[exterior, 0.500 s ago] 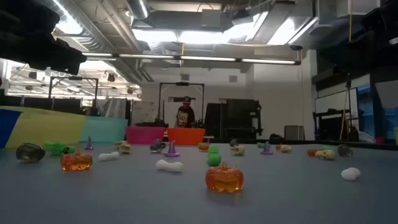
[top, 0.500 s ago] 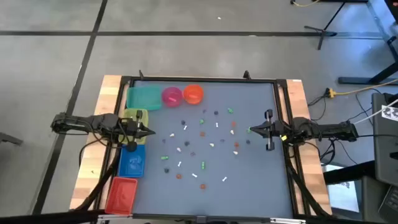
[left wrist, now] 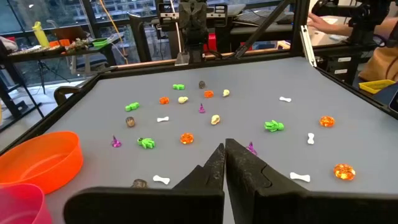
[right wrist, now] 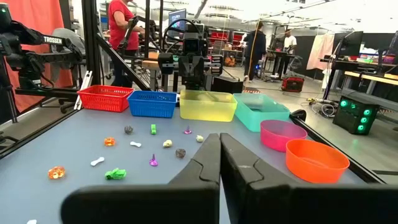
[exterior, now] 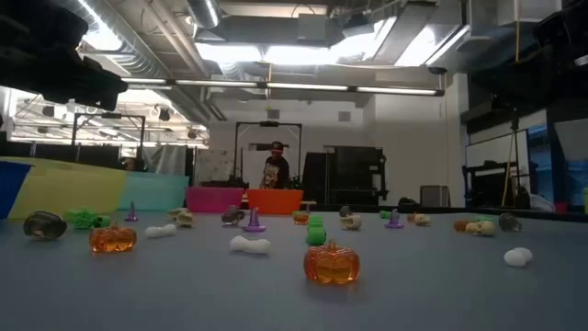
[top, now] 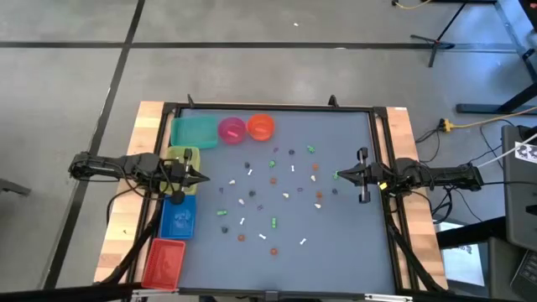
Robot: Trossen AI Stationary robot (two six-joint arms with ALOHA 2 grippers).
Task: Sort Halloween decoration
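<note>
trinkets: scattered loose over the middle of the grey mat (top: 352, 252), centre to centre-right of the high frame; none in a container yet
samples: orange pumpkin (exterior: 332, 264) low centre in the low view, white bone (exterior: 250, 245) just behind it, green piece (left wrist: 273, 126) and purple cone (left wrist: 201, 109) in the left wrist view
bins: teal bin (top: 194, 131), yellow bin (top: 182, 158), blue bin (top: 177, 219), red bin (top: 164, 261) down the left edge; pink bowl (top: 232, 129) and orange bowl (top: 262, 127) at upper centre
left gripper (top: 202, 178): centre-left, beside the yellow bin, fingers pressed together, nothing held
right gripper (top: 340, 175): centre-right, at the edge of the scatter, fingers pressed together, nothing held
handling: likely light, hard plastic; smooth rounded ones may squirt out or roll
grip: open first, come down vertically, pinch across the widest body part; bones across the shaft, cones low near the base
</note>
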